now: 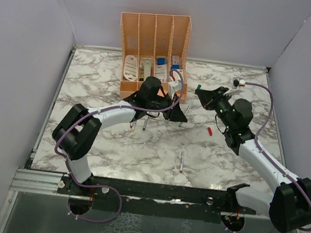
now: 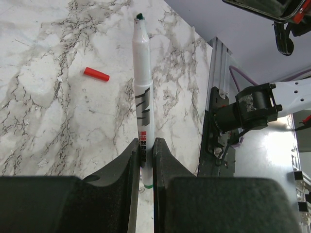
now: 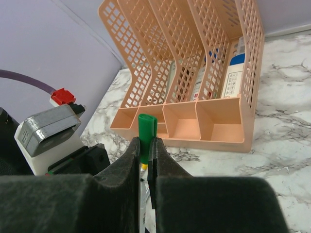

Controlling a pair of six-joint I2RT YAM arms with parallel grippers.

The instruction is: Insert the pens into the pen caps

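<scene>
- Setting: a white-and-grey marbled desk enclosed by plain grey walls, with an orange mesh organiser at its far edge.
- Green-tipped pen: clamped near its tail by the left hand, whose fingers are closed tight on the barrel. Most of its length juts free above the desk, tip leading.
- Green cap: pinched by its lower part in the right hand, fingers almost together. Its upper end stands clear, in front of the organiser.
- Handling (judged): the pen is probably light, rigid and glossy. The long overhang may let it swivel in the pinch, so a hold nearer the tip would be steadier.
- The cap looks small, hard and slick, and could pop out under an off-axis push.
- Surroundings: a red cap and a spare pen lie loose on the desk, apart from both hands.
</scene>
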